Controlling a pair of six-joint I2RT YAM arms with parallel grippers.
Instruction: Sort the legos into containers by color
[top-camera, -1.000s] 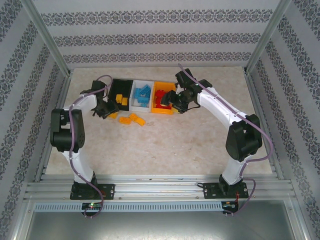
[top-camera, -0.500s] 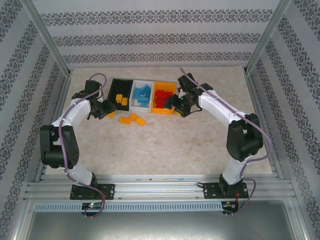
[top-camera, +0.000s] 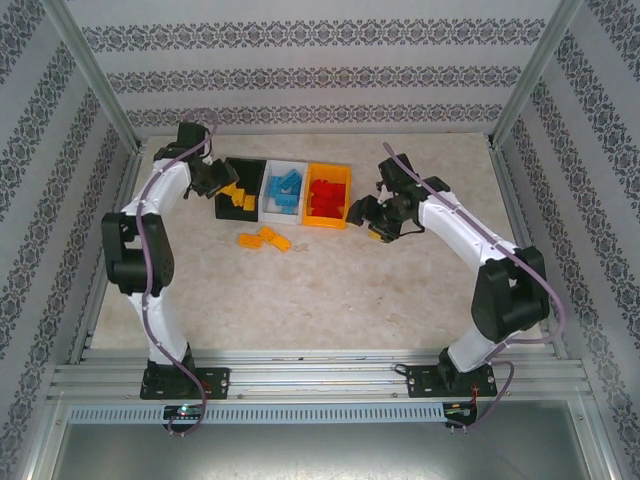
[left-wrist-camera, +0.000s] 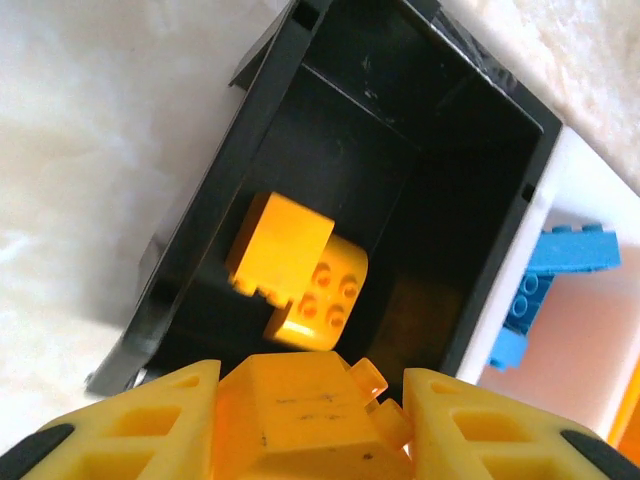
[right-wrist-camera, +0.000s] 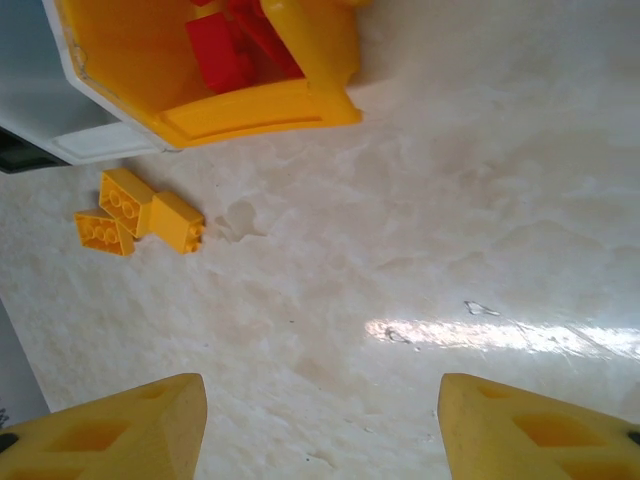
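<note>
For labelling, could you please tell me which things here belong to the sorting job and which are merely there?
Job: yellow brick in left hand; loose yellow bricks; blue bricks; red bricks; black bin; white bin; orange bin.
Just there: metal frame; patterned walls.

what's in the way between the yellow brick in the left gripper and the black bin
Nothing visible. The left gripper holds the yellow brick right over the open black bin. The other yellow bricks lie low on the bin's floor, with bare floor beside them, so the drop looks free.
</note>
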